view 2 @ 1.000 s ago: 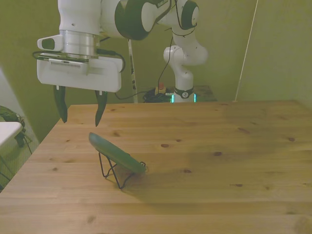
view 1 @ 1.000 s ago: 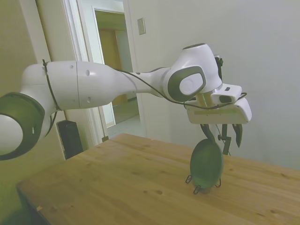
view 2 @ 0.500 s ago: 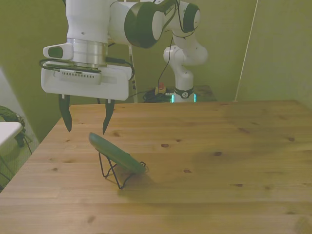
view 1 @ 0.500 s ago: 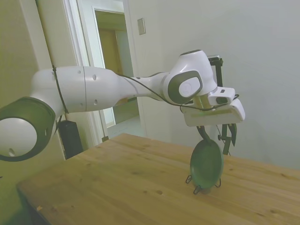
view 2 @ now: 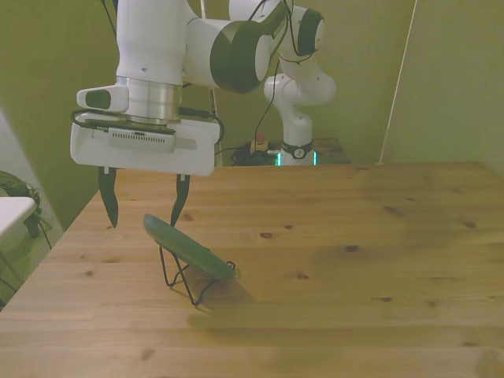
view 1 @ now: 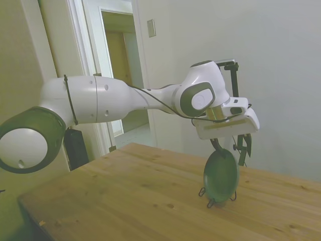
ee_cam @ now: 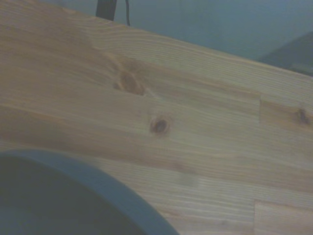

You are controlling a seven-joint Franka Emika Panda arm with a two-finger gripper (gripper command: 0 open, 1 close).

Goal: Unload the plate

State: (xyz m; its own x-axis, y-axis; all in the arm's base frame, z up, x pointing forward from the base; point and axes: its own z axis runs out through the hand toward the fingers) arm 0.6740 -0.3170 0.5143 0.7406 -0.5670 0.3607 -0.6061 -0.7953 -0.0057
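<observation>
The dark green plate (view 2: 189, 249) leans tilted in a thin black wire stand (view 2: 179, 280) on the wooden table, towards the front view's left. My gripper (view 2: 143, 223) hangs open directly over the plate's raised upper edge. Its two fingertips (view 2: 110, 224) are about level with that edge, one on each side, with a gap to the plate. From the side, the plate (view 1: 220, 176) shows its round face, with the gripper (view 1: 231, 149) just above its top. Up close, the wrist view catches the plate's dark rim (ee_cam: 78, 171) over the wood.
The wooden table (view 2: 354, 268) stretches wide to the front view's right of the stand. Its near-left corner and edge (view 1: 30, 206) show in the side view. A doorway (view 1: 120, 75) and a wall lie behind the table.
The gripper has come down, from just above the plate to level with its upper edge, and has shifted slightly to the front view's right. It stays open. Plate and stand have not moved.
</observation>
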